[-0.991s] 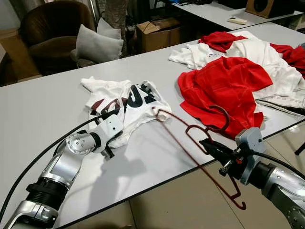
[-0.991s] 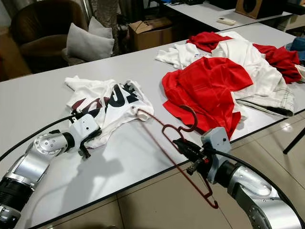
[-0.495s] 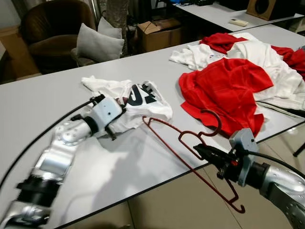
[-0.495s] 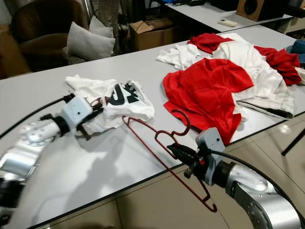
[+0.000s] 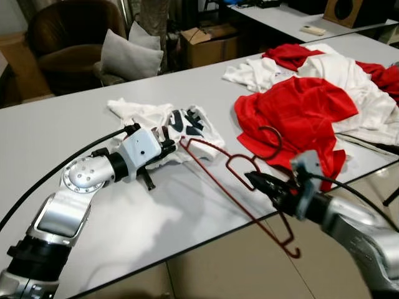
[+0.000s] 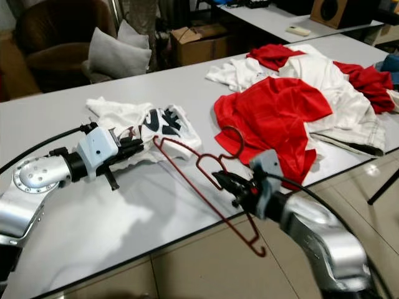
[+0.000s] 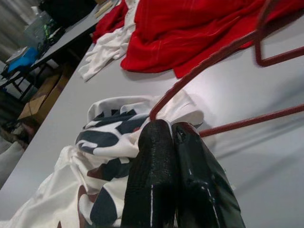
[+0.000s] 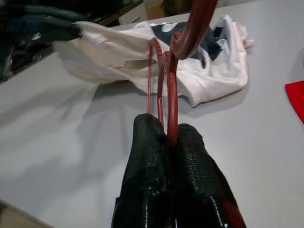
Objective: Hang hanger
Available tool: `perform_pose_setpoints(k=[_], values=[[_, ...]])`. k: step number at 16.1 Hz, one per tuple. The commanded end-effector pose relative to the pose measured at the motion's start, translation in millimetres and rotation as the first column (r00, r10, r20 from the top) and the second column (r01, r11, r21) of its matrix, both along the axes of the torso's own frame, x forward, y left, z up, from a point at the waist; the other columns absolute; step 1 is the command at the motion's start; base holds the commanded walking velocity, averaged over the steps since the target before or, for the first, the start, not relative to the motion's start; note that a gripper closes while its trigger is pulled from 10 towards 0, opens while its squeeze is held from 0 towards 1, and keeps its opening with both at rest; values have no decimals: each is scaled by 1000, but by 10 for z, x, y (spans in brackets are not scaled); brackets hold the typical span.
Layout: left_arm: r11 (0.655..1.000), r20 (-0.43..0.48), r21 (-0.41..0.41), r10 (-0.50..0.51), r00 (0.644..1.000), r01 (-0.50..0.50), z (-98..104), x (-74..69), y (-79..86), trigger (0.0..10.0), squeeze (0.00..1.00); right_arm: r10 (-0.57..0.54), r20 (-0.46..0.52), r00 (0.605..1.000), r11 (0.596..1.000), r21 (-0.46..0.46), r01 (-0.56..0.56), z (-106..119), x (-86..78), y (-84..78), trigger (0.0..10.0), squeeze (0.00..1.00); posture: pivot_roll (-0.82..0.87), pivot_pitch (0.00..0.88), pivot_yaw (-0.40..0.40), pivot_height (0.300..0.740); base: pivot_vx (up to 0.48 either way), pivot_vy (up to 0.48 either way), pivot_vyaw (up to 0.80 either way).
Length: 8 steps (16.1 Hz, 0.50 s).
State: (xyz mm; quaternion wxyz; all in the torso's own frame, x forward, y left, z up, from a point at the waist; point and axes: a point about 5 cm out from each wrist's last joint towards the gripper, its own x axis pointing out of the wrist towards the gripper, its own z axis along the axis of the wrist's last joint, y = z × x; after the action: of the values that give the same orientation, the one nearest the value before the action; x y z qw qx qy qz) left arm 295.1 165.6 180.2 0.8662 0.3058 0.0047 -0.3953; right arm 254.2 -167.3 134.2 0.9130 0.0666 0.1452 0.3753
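My right gripper clamps the hanger neck; wrist view shows it. Left gripper pinches the shirt, now bunched. Hanger's slid toward ten o'clock.

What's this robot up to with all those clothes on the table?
It is working a thin dark-red wire hanger into a white T-shirt with dark lettering on the grey table. The right gripper is clamped on the hanger near its hook, one end at the shirt. The left gripper pinches the shirt's fabric. A pile of red and white clothes lies beyond.
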Motion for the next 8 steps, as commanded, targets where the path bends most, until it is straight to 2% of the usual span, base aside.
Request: perform_pose_setpoints(k=[1, 5, 6, 7, 8], values=[[1000, 15, 21, -11, 1000, 11, 73, 1, 7, 0, 0, -26, 11, 1000, 999, 19, 26, 18, 78, 12, 10000, 0, -53, 0, 74, 740, 0, 0, 0], [999, 26, 35, 7, 1000, -8, 113, -3, 53, 0, 0, -109, -38, 993, 980, 163, 114, 11, 220, 21, 10000, 0, -41, 0, 62, 740, 0, 0, 0], [999, 3, 52, -3, 1000, 3, 75, -20, 63, 0, 0, -156, -109, 982, 945, 273, 181, -33, 280, 27, 10000, 0, -42, 0, 63, 740, 0, 0, 0], [998, -8, 56, -11, 1000, 11, 55, -30, 62, 0, 0, -163, -140, 977, 934, 298, 198, -61, 296, 44, 10000, 0, -42, 0, 63, 740, 0, 0, 0], [998, -30, 53, -38, 999, 40, 18, -62, 38, 0, 0, -173, -226, 958, 909, 337, 244, -145, 331, 94, 10000, 0, -44, 0, 65, 740, 0, 0, 0]])
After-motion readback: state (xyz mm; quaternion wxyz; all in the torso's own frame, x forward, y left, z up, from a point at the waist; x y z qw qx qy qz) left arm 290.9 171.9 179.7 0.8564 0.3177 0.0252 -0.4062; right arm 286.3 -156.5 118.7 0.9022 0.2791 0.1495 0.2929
